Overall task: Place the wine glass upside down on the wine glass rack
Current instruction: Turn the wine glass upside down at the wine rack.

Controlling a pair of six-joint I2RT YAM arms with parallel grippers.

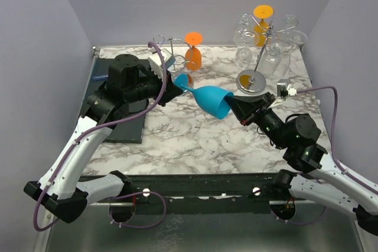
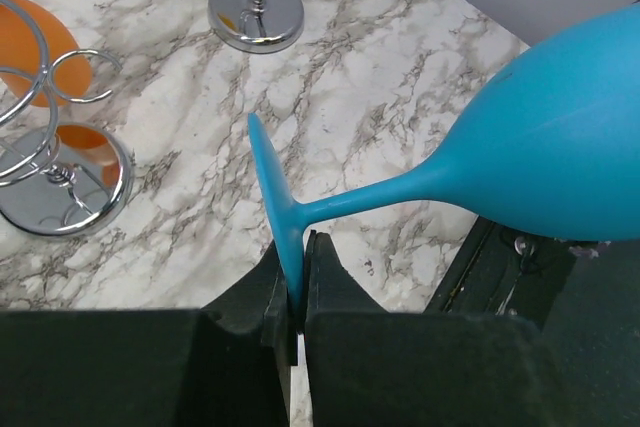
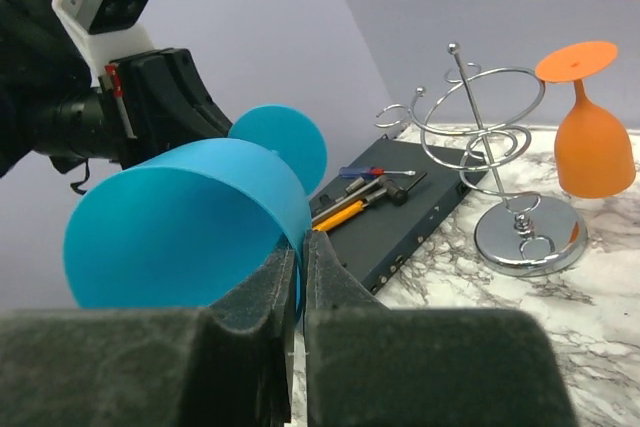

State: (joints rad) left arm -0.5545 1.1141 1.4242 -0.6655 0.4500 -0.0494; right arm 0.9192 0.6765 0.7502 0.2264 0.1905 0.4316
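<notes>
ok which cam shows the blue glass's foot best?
Left wrist: the glass has its foot edge-on, pinched in the left gripper. Top shows the foot small, against that gripper. Right wrist shows only part of its disc behind the bowl.

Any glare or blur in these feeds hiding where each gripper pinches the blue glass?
Top external: even light, no glare on the blue glass, though the clear glasses fade into the wall. Left wrist: sharp, left gripper plainly on the foot. Right wrist: right gripper blurred up close, yet its pinch on the rim reads.
</notes>
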